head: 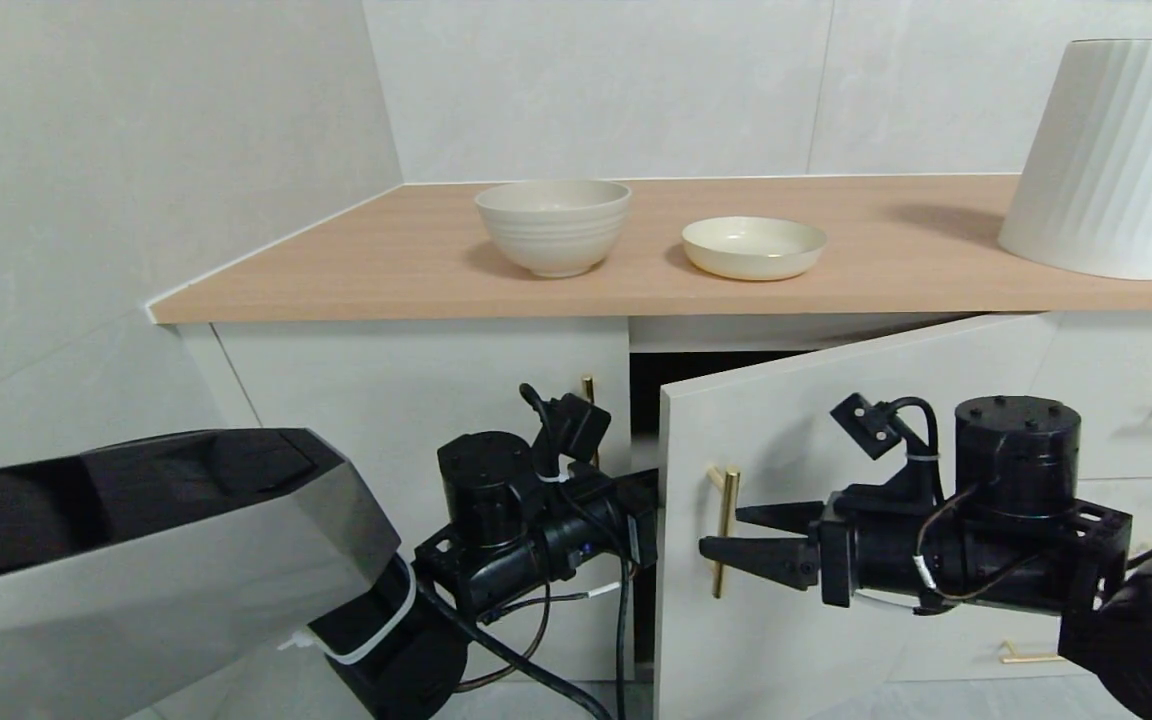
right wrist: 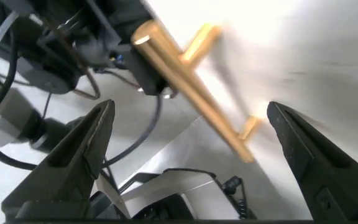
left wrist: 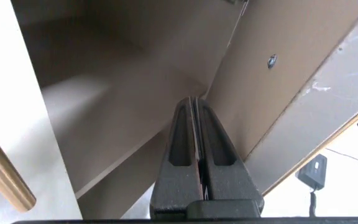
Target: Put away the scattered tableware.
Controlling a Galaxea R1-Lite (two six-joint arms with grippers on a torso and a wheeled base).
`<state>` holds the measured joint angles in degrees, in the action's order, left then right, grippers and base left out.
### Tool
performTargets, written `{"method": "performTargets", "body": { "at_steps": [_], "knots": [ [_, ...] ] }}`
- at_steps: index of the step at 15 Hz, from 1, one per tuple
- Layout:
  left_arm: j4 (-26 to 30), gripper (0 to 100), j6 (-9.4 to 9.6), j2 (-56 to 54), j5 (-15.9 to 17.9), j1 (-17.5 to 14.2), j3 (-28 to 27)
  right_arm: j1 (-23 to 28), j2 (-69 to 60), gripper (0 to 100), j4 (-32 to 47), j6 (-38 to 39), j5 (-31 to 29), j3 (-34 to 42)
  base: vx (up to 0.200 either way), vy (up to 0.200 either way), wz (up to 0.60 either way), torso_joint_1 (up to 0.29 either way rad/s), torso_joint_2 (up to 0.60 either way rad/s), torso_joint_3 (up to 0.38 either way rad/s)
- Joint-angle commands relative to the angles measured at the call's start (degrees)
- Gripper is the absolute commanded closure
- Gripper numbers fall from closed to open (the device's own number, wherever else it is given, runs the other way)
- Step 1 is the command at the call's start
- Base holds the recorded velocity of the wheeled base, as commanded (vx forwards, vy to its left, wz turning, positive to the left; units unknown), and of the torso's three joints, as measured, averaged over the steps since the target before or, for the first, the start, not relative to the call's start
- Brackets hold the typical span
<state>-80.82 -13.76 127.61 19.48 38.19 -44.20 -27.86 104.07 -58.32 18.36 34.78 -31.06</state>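
Ribbed bowl (head: 553, 225): upright on the countertop (head: 386, 270), toward its left end, about midway from back to front.
Shallow dish (head: 754, 246): on the countertop to the right of the bowl, near it but apart.
White fluted container (head: 1116, 150): at the countertop's right end.
Cabinet door (head: 806, 620): below the dish, swung partly open.
Brass handle (head: 726, 530): upright, near the door's free edge.
Left gripper (left wrist: 194, 109): fingers pressed together, tips in the gap beside the door's free edge, pointing into the cabinet.
Right gripper (head: 736, 532): fingers spread wide, one on each side of the brass handle, not touching it.
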Motion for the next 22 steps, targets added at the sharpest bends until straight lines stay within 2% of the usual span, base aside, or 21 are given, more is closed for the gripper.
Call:
{"method": "performTargets", "body": {
  "at_steps": [1, 5, 8, 12, 17, 22],
  "knots": [
    [0.0, 100, -0.04, -0.2, 0.3, 0.0, 0.0, 3.7, -5.8, 0, -0.3, -0.5, -0.3, 6.2, 0.000, 0.000, 0.00, 0.000, 0.00, 0.000],
    [0.0, 100, -0.04, -0.3, 0.2, 0.3, 0.1, 4.4, -11.4, 0, -0.3, -2.4, -0.3, 15.2, 0.000, 0.000, 0.00, 0.000, 0.00, 0.000],
    [0.1, 100, -1.53, -1.0, 0.0, 1.3, -0.1, 4.4, -16.1, 0, -0.3, -2.4, -0.2, 20.3, 0.000, 0.000, 0.00, 0.000, 0.00, 0.000],
    [0.4, 100, -1.53, -1.5, -0.1, 1.7, 0.3, 4.7, -17.3, 0, -0.2, -2.4, -0.3, 20.7, 0.000, 0.000, 0.00, 0.000, 0.00, 0.000],
    [1.0, 100, -1.53, -1.3, -0.1, 2.0, -0.3, 4.7, -17.1, 0, -0.2, -2.5, -0.3, 20.8, -0.200, 0.000, 0.00, 0.002, 0.00, 0.008],
    [6.8, 100, -1.71, 0.3, 0.0, 2.1, -5.3, 4.6, -17.4, 0, -0.3, -2.5, -0.3, 21.0, -0.040, 0.000, 0.00, -0.001, 0.00, 0.000]
  ]
}}
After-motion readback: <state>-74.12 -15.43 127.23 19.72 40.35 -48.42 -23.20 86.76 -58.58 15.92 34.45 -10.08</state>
